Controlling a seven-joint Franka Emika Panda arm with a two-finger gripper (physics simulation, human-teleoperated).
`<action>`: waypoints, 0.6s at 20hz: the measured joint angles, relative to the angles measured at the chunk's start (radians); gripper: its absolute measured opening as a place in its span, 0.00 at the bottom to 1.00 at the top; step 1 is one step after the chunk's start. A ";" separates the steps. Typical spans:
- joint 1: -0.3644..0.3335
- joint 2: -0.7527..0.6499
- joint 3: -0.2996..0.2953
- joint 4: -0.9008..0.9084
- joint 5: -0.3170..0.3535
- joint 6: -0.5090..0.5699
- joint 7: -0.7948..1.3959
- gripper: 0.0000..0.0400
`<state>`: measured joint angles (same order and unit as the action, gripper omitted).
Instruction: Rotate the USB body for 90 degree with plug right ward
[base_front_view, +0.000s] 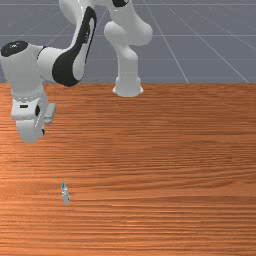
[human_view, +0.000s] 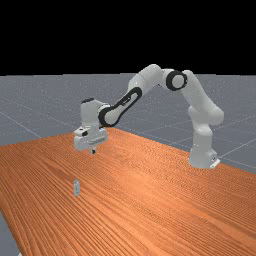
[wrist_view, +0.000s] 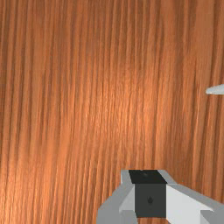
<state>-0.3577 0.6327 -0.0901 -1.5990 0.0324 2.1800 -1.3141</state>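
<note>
The USB body (base_front_view: 65, 195) is standing on its end, pointing up, long side going up and down. It's looking thin and grey, with blue on top.

It's resting on the tabletop (base_front_view: 165, 150), at the front view's left. The claw (wrist_view: 150, 192) is pressing its tips together.

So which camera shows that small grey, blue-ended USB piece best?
The front view: the small grey USB body lies there whole, blue end visible. The far view shows a whole, greyish shape; the wrist view, a pale pointed end, probably its own, cut off.
</note>
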 joint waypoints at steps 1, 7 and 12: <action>0.001 0.035 -0.004 0.026 -0.005 -0.008 0.005 0.00; 0.007 0.296 0.004 0.336 0.002 -0.079 0.033 0.00; 0.011 0.482 0.018 0.669 0.012 -0.190 0.054 0.00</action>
<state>-0.3463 1.1149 -0.0716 -0.9302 0.0441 1.9900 -1.2603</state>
